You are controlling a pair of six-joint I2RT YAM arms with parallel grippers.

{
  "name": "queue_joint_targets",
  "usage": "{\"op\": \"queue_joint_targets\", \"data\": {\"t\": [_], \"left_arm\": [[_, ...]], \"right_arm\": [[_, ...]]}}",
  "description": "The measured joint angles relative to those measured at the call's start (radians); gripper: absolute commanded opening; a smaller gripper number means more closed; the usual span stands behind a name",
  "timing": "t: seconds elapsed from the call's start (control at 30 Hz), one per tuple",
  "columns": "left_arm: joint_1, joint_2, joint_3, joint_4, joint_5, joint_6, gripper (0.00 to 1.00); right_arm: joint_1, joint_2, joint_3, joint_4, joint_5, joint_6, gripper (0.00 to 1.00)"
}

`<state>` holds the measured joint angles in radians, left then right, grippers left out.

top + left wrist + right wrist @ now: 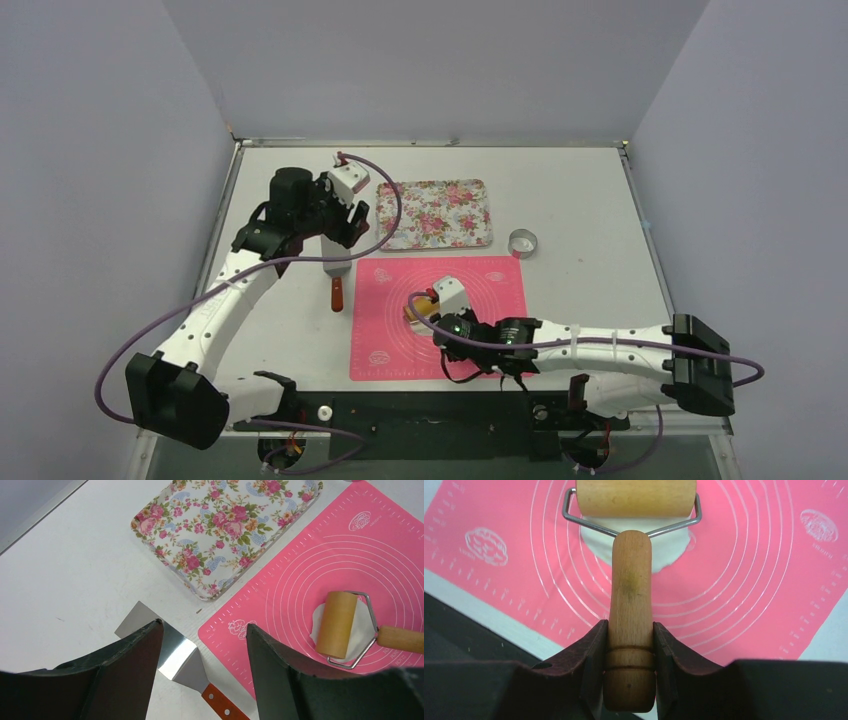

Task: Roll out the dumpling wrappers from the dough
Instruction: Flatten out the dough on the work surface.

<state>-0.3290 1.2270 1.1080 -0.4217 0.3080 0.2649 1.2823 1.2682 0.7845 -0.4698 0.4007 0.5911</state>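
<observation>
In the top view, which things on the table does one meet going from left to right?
Spatula → floral tray → metal ring cutter. The pink mat and the wooden roller overlap the tray's span, so they are left out.

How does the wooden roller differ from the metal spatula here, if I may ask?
The roller is clamped in the right gripper; the spatula lies under the open left gripper. The roller rests on the dough on the pink mat; the spatula on the white table. The roller has a wooden barrel, the spatula a flat metal blade. Both have handles.
</observation>
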Motion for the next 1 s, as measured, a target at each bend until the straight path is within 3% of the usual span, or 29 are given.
{"op": "queue_joint_targets", "data": {"t": [0.27, 0.57, 0.73, 1.0], "left_arm": [[0.039, -0.003, -0.027, -0.006, 0.006, 0.018, 0.60], [0.096, -0.014, -0.108, -0.085, 0.026, 0.075, 0.60], [0.104, -0.028, -0.160, -0.121, 0.055, 0.120, 0.60], [0.104, -0.039, -0.186, -0.154, 0.067, 0.147, 0.60]], "right_arm": [[0.079, -0.142, -0.091, -0.080, 0.006, 0.103, 0.00], [-0.067, -0.069, -0.062, 0.006, -0.036, -0.003, 0.00], [-0.084, -0.039, -0.046, 0.027, -0.046, -0.039, 0.00], [0.071, -0.119, -0.085, -0.067, -0.007, 0.066, 0.00]]}}
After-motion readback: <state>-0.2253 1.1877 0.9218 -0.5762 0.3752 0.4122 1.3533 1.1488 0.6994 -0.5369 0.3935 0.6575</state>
